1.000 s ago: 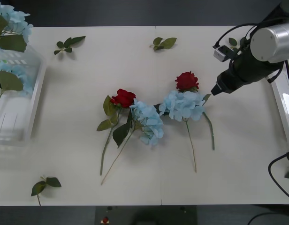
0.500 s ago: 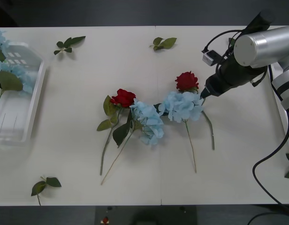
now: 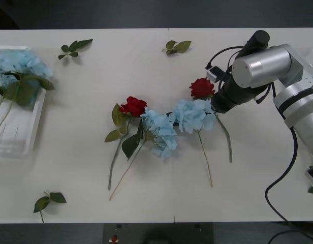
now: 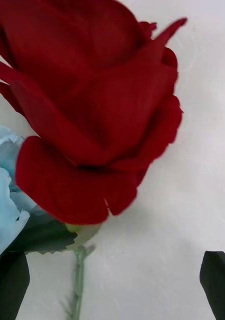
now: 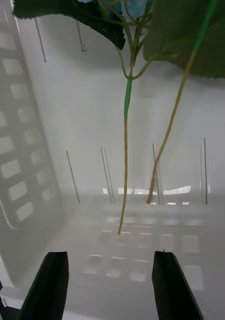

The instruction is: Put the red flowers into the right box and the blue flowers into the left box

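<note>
Right end effector [image 3: 213,105] is low over the bench [image 3: 146,168], tip right beside the right-hand rose [image 3: 201,87] and touching the edge of the blue cluster [image 3: 192,114] just below that rose. In its wrist view the rose head [image 4: 92,110] sits dead ahead and close, blue petals [image 4: 5,200] off to one side; one black finger [image 4: 217,282] shows at a corner, the other at the opposite corner, so the fingers stand wide open (the rose's green stem seen between them).

Second rose [image 3: 133,106] and second blue cluster [image 3: 160,131] lie further out on the left of that end effector, overlapping each other, stems trailing toward the robot.

Left end effector [image 5: 110,285] is over the left box [image 3: 19,137], black fingers [image 5: 50,285] partly open, holding nothing. Blue flowers [image 3: 19,66] lie in the box ahead of it, two stems [image 5: 125,165] running toward the fingers over the box floor.

Loose leaf sprigs [image 3: 75,48] are scattered on the bench.
</note>
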Controlling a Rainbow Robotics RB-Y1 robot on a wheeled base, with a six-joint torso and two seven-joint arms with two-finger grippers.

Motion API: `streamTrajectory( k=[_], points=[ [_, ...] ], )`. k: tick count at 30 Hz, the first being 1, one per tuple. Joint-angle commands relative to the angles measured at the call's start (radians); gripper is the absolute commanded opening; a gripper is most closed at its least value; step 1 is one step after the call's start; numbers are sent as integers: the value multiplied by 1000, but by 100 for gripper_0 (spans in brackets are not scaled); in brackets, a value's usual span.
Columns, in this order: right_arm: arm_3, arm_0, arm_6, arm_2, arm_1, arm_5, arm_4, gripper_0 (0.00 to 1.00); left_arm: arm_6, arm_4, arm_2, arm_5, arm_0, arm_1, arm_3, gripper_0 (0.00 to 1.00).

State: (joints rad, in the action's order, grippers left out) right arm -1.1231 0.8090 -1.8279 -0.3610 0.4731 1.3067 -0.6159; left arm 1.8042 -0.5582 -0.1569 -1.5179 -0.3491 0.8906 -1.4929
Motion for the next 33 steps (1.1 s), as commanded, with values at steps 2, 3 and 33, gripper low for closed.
streamTrajectory(
  k=[2,3,33],
  points=[
    [-6,32,-31,-12,-13,-18,4,100,-22,-54,-27,1,-4,39,-56,100],
    [-4,32,-31,-12,-14,-23,4,100,-22,-69,-29,-5,-4,39,-69,100],
    [71,32,-41,-52,-70,-133,10,68,-421,-247,301,53,-50,-110,-431,100]
  ],
)
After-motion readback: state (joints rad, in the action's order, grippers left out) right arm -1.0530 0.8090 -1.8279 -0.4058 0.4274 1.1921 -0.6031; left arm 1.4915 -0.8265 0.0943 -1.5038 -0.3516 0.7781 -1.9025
